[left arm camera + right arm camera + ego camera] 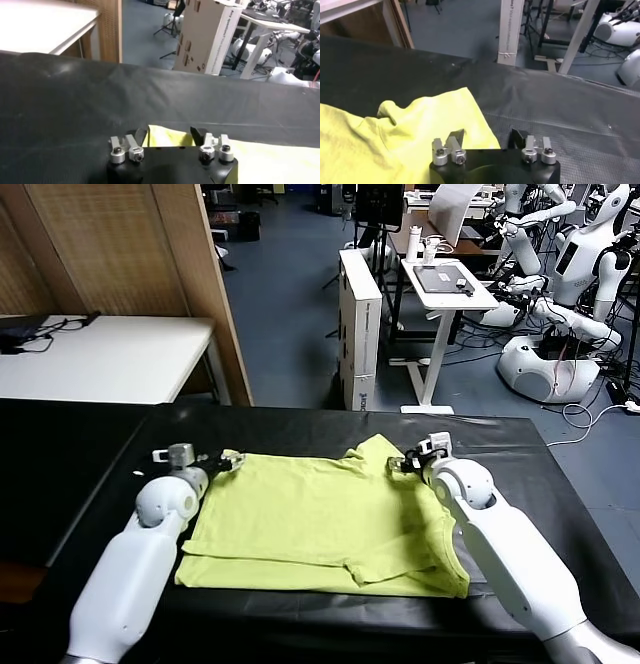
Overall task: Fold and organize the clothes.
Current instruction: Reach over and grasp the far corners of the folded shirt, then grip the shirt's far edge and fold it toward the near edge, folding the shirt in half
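**Both tools set on the far edge of the shirt, ready to pinch**

My left tool (228, 460) sits at the left of the head view, low on the counter (300, 424), its tips at the far left corner of the shirt (320, 524). In the left wrist view the tool (169, 134) stands partly spread, with a strip of yellow-green cloth showing in the gap between the tips. I cannot tell whether the tips touch the cloth; nothing is clamped.

My right tool (402, 463) is right of centre in the head view, at the far right part of the shirt where a flap of cloth peaks up toward the top of the frame. In the right wrist view the tool (489, 134) is also partly spread, with the edge of the shirt (420, 125) running under one tip and bare black counter (560, 110) under the other.

I judge this as the gripping step before a fold: both tools are placed on the far edge but neither has the cloth. The next move calls for closing both on one thin layer, level with each other, then lifting together so the edge comes over evenly.

The shirt lies flat in the middle of the head view, its long axis running left to right across the frame, already doubled along the near edge.
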